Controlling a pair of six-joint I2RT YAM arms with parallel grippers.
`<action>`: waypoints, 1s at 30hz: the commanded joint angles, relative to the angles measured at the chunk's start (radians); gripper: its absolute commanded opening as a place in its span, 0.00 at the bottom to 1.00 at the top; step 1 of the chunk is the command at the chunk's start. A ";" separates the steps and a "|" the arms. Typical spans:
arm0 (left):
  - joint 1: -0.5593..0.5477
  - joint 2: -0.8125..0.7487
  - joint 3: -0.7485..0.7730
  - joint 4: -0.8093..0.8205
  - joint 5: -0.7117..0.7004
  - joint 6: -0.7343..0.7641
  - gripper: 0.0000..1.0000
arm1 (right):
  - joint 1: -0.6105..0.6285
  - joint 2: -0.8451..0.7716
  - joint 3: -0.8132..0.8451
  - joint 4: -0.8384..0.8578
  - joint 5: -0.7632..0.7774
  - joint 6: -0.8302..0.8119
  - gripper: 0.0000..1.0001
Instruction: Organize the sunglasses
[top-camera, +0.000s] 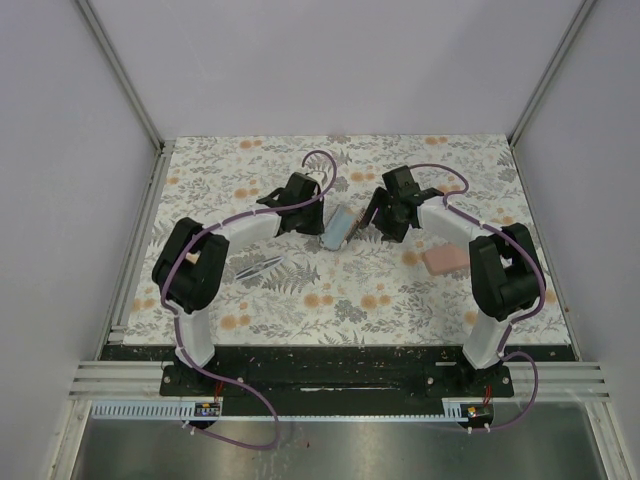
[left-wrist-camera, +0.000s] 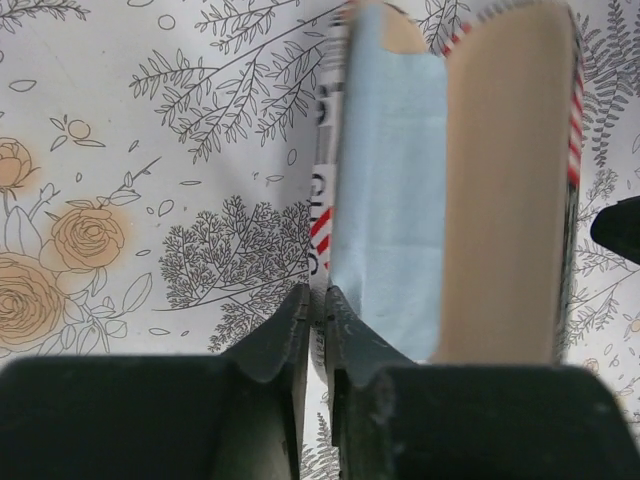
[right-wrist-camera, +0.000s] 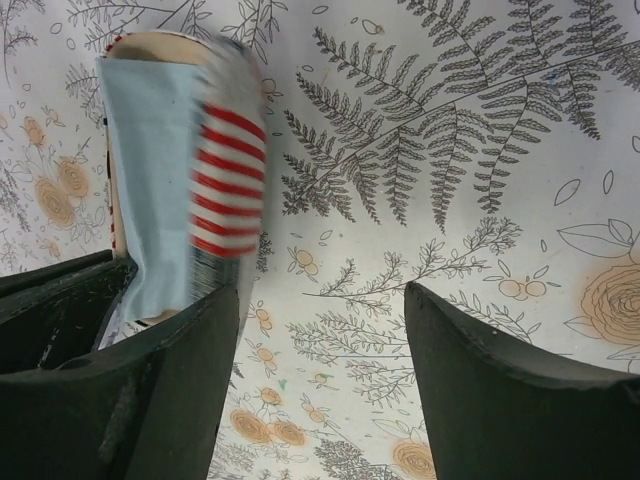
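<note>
The slim, pale-framed sunglasses (top-camera: 258, 268) lie folded on the floral tablecloth, to the left of both grippers and apart from them. A flag-printed case (top-camera: 340, 228) stands open between the two grippers, showing a light-blue cloth inside and its tan inner wall. My left gripper (left-wrist-camera: 317, 300) is shut on the thin printed edge of that case. My right gripper (right-wrist-camera: 322, 295) is open with only tablecloth between its fingers. The case (right-wrist-camera: 160, 200) sits just outside its left finger.
A pink oblong case (top-camera: 445, 260) lies on the cloth right of centre, close to the right arm's elbow. Metal frame posts and grey walls bound the table (top-camera: 300, 300) on three sides.
</note>
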 joint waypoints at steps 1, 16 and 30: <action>0.011 0.002 0.010 0.056 0.044 -0.001 0.08 | 0.001 -0.046 0.038 0.029 -0.003 0.006 0.75; 0.008 -0.187 -0.356 0.270 0.111 -0.148 0.04 | -0.010 -0.153 -0.083 0.148 -0.159 0.003 0.87; -0.046 -0.348 -0.568 0.370 0.065 -0.274 0.04 | -0.010 -0.193 -0.526 0.908 -0.529 0.201 0.99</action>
